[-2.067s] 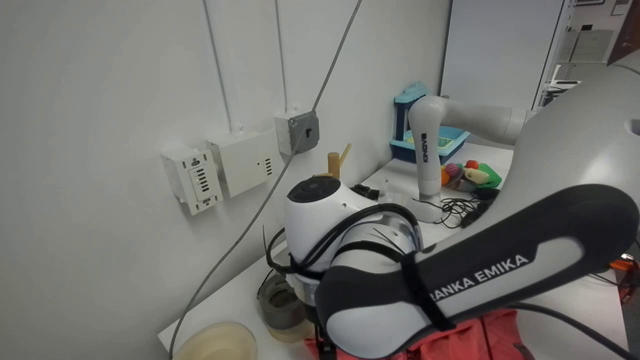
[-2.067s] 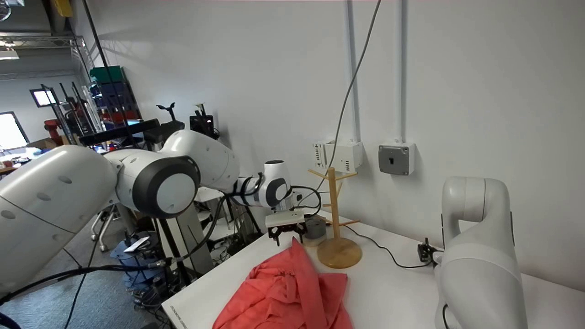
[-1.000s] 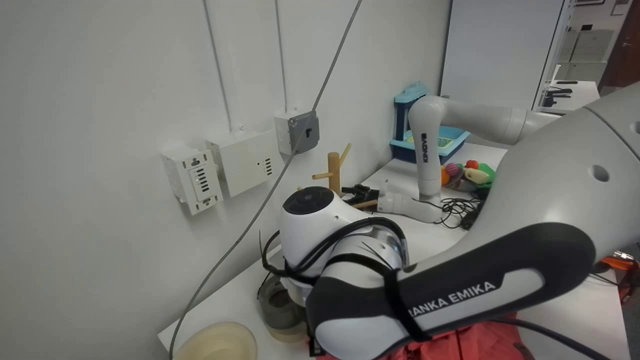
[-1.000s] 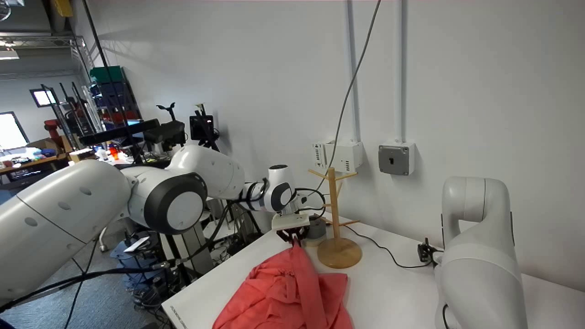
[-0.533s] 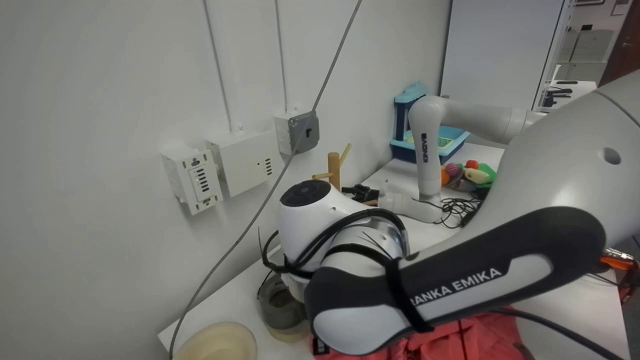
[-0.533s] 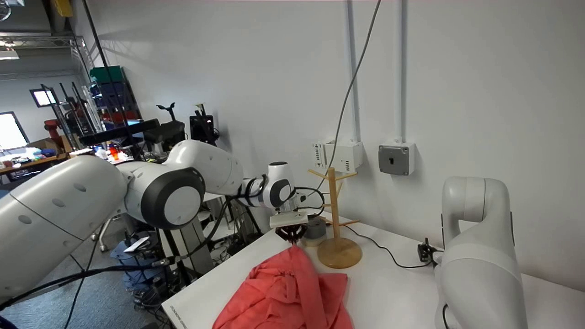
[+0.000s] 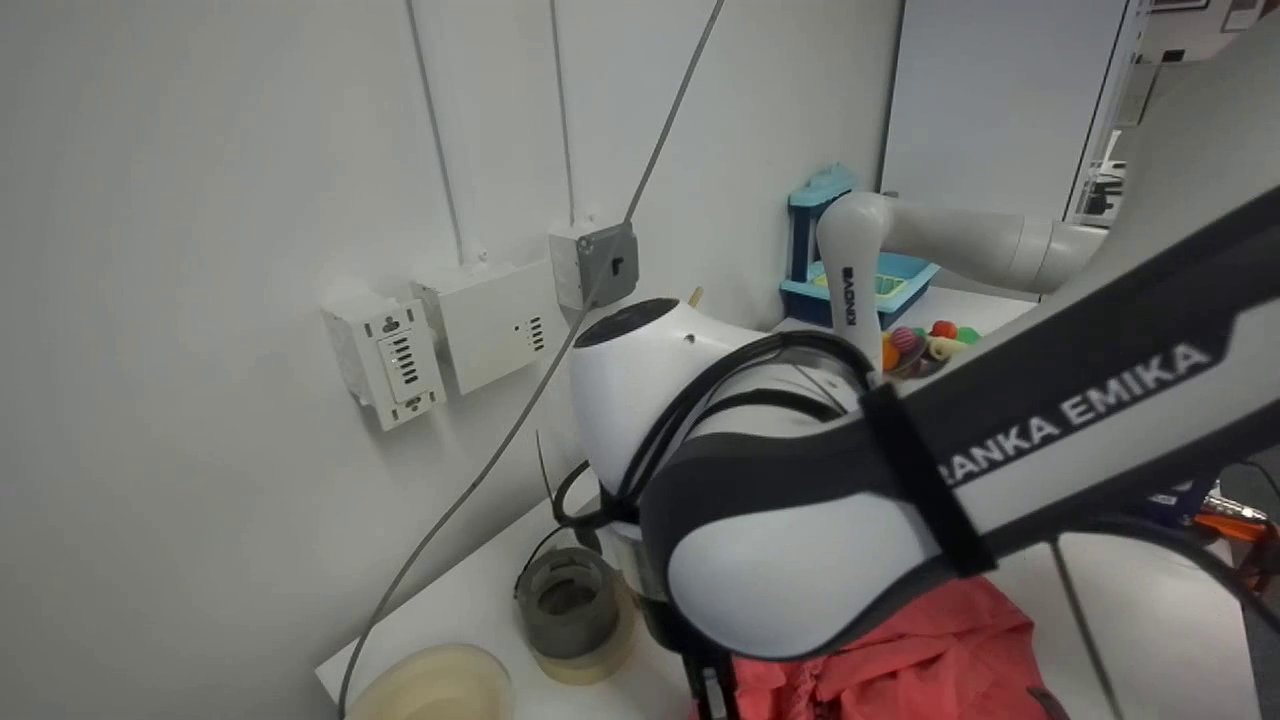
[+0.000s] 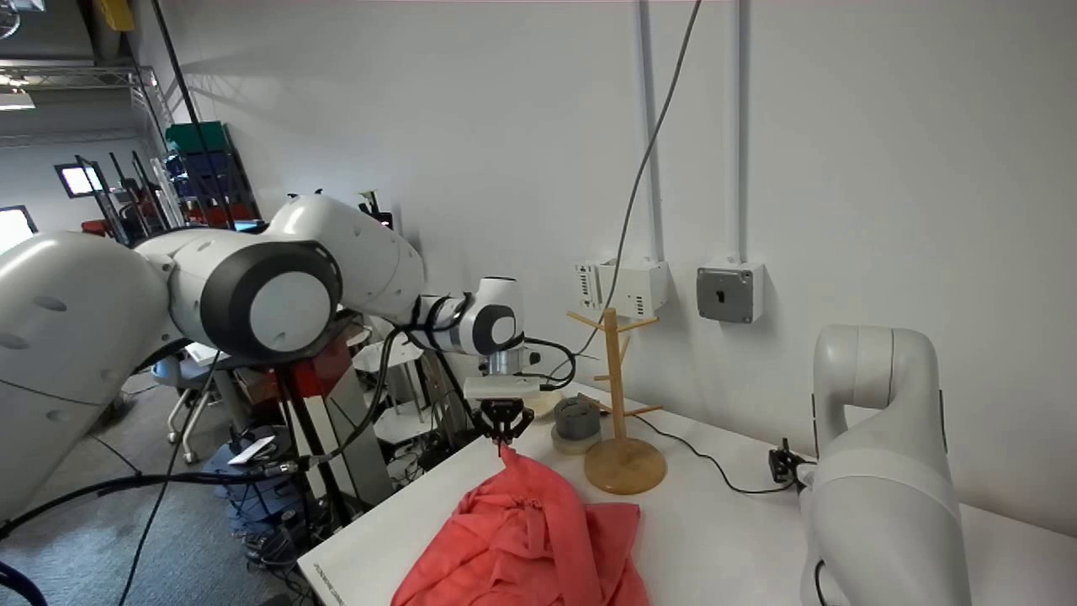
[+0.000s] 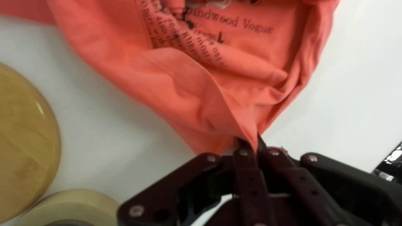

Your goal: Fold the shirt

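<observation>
Since half a second ago, the Robotiq gripper [image 9: 253,146] has moved away from the wooden peg stand [image 8: 616,379] and the rolls of tape [image 8: 577,419], and it has drawn one gathered corner of the coral-red shirt [image 8: 522,539] along; the main heap of the cloth lies as it was. The gripper is pinching this corner — in the wrist view the fabric goes in between its jaws, which stand pressed together on it. The rest of the shirt lies on the white table [image 8: 724,539], bunched and wrinkled, just beside the round base of the peg stand but apart from it.

About the progress, I would judge it early. What is done is the grasp of one corner; what is not yet done is the fold itself — I see no flat, squared layer. It seems left to bring this corner over the body, release it and smooth the cloth. The shirt's lower part leaves the frame in both exterior views, so its state I cannot tell.
</observation>
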You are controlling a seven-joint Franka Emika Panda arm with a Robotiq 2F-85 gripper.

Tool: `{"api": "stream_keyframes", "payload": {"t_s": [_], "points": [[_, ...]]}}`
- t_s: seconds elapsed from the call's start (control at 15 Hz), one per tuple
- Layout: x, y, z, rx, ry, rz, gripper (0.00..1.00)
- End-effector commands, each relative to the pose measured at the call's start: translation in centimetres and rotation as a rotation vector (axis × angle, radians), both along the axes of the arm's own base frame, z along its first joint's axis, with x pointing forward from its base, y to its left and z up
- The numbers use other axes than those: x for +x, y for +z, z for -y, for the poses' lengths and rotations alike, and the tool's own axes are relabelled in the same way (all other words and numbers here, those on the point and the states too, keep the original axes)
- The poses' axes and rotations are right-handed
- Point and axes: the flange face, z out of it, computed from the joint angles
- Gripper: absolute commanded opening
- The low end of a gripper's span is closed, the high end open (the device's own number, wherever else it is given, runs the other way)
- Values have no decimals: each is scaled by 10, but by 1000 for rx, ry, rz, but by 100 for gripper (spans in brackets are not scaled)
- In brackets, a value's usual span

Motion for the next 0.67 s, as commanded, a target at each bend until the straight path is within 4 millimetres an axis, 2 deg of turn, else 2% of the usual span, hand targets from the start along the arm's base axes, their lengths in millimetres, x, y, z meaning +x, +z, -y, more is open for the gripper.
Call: {"api": "stream_keyframes", "payload": {"t_s": [0.0,0.33,0.6], "points": [[-50,33,17,2,-4,-105,1],[-108,49,44,20,-57,-214,1],[-163,55,77,13,-98,-302,1]]}}
